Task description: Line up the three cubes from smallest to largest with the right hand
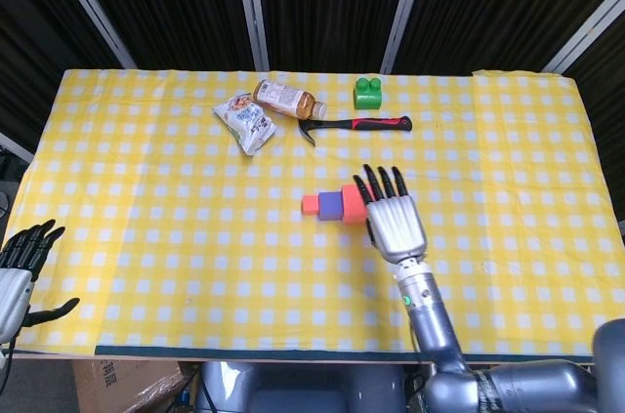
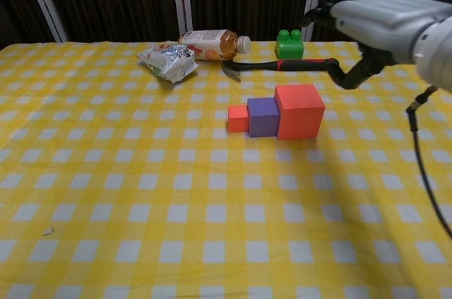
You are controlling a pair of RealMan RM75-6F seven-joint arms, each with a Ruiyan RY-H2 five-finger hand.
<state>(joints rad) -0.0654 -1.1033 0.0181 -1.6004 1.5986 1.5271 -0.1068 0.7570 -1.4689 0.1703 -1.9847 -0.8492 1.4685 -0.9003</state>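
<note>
Three cubes stand touching in a row on the yellow checked cloth: a small orange-red cube [image 1: 311, 203] [image 2: 238, 119] on the left, a purple cube [image 1: 331, 204] [image 2: 263, 116] in the middle, and a large red cube [image 1: 353, 200] [image 2: 299, 111] on the right. My right hand [image 1: 394, 218] [image 2: 374, 27] hovers raised just right of the large cube, fingers spread, holding nothing; in the head view it covers the cube's right part. My left hand [image 1: 21, 267] hangs off the table's near left corner, fingers apart and empty.
Along the far side lie a drink bottle [image 1: 285, 98] [image 2: 212, 42], a snack bag [image 1: 245, 122] [image 2: 167, 61], a red-handled hammer [image 1: 356, 124] [image 2: 282, 66] and a green toy block [image 1: 367, 92] [image 2: 289, 44].
</note>
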